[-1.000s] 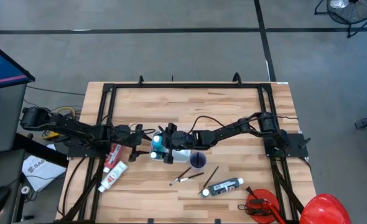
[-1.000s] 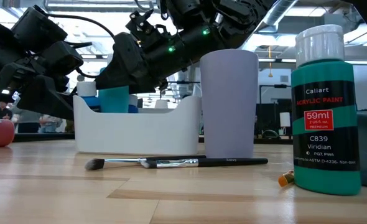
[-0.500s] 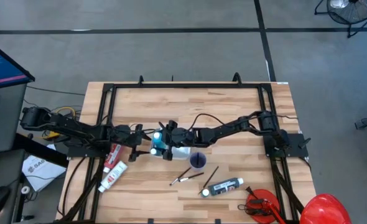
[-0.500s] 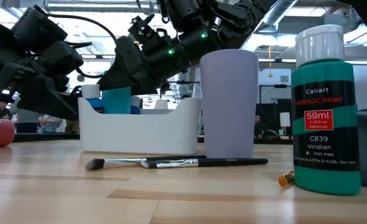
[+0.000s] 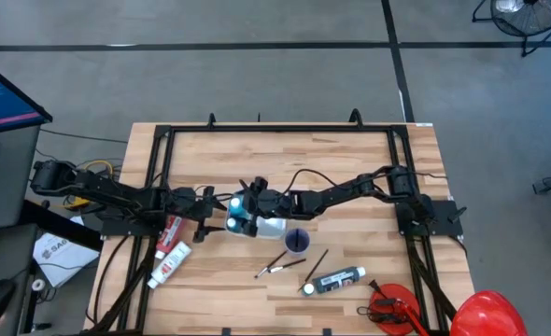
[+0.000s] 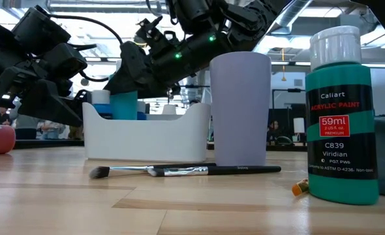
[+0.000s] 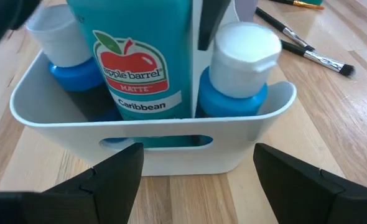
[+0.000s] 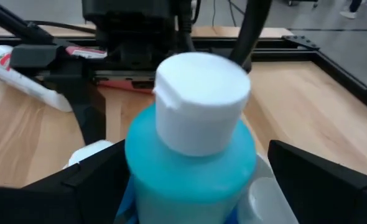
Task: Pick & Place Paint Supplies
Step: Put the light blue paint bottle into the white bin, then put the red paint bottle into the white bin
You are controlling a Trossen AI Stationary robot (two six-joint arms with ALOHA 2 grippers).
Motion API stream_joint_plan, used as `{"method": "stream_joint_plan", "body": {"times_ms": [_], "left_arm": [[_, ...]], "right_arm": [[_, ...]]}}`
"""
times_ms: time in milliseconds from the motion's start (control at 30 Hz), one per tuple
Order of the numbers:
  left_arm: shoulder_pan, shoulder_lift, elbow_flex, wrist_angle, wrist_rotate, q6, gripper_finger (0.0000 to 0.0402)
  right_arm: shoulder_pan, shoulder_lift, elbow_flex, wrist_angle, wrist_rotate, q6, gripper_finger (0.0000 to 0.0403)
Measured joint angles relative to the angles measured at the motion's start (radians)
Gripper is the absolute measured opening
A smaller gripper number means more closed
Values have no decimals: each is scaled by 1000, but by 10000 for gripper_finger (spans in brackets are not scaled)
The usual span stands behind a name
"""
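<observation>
Sliding slightly toward the table's back, the right gripper (image 5: 248, 217) stayed spread wide around the teal bottle (image 8: 193, 163) in the white caddy (image 7: 152, 134), suggesting release; left gripper (image 5: 210, 207) waited open, empty.

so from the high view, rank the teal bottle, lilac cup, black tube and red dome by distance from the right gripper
1. teal bottle: between the right gripper's fingers, in the white caddy.
2. lilac cup: just beside the caddy, toward the table's front.
3. black tube: front right, lying flat.
4. red dome: off the table's front right corner.
</observation>
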Motion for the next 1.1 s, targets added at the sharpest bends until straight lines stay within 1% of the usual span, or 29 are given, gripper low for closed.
{"method": "stream_joint_plan", "body": {"times_ms": [467,633,900,1100], "left_arm": [[0,0,0,0,0,0,298],[0,0,0,0,0,0,298],[0,0,0,-7,1,0,298],[0,0,-1,-10,1,-2,298]], "right_arm": [[0,-2,0,87,11,-2,362],[2,-47,2,87,11,-3,362],[19,-190,2,-47,11,-40,362],[55,-311,2,-254,11,-86,363]]}}
